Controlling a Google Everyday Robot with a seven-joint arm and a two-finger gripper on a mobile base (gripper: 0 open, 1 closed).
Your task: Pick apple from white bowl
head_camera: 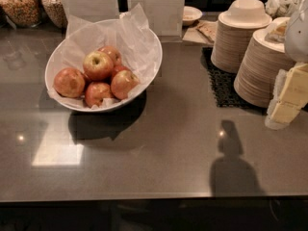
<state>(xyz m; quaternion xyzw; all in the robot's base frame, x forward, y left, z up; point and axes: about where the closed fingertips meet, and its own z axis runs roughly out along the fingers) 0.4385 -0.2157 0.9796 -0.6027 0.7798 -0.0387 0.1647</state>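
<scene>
The claw (288, 97), state unclear, hangs by stacked beige bowls (257, 76), well apart from the apple (97, 64) in the white bowl (153, 66).

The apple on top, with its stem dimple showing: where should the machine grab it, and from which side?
Probably from above, pinching the apple across its widest round middle: it lies topmost in the white bowl, dimple up, other apples crowding below. The pincer is at the right edge, beside the stacked bowls.

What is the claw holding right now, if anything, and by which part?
Nothing that shows: the claw hangs at the right edge, apart from the white bowl, where the apple lies.
</scene>
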